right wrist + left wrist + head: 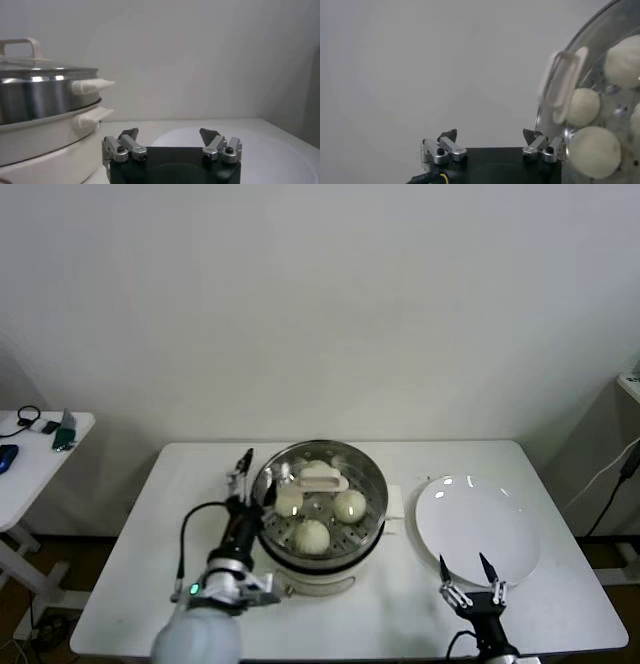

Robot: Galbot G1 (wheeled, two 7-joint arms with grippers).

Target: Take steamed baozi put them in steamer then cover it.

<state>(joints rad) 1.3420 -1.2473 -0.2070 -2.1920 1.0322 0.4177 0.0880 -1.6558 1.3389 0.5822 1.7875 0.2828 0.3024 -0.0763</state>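
Sitting on the shiny round steel steamer (372, 506) at desk centre, the clear glass cover (322, 483) encloses cream-white steamed baozi (349, 505); left pincer (243, 474) at nine o'clock and right pincer (469, 566) at four o'clock stand spread, holding nothing.

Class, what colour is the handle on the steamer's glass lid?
Cream-white. The handle on the lid shows best in the left wrist view.

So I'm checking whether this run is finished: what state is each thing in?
Lid: on the steamer, shut.
Steamer: covered, holds buns.
Buns: inside, under the lid.
Plate: empty.
Left gripper: open, beside the steamer.
Right gripper: open, at the plate's near edge.
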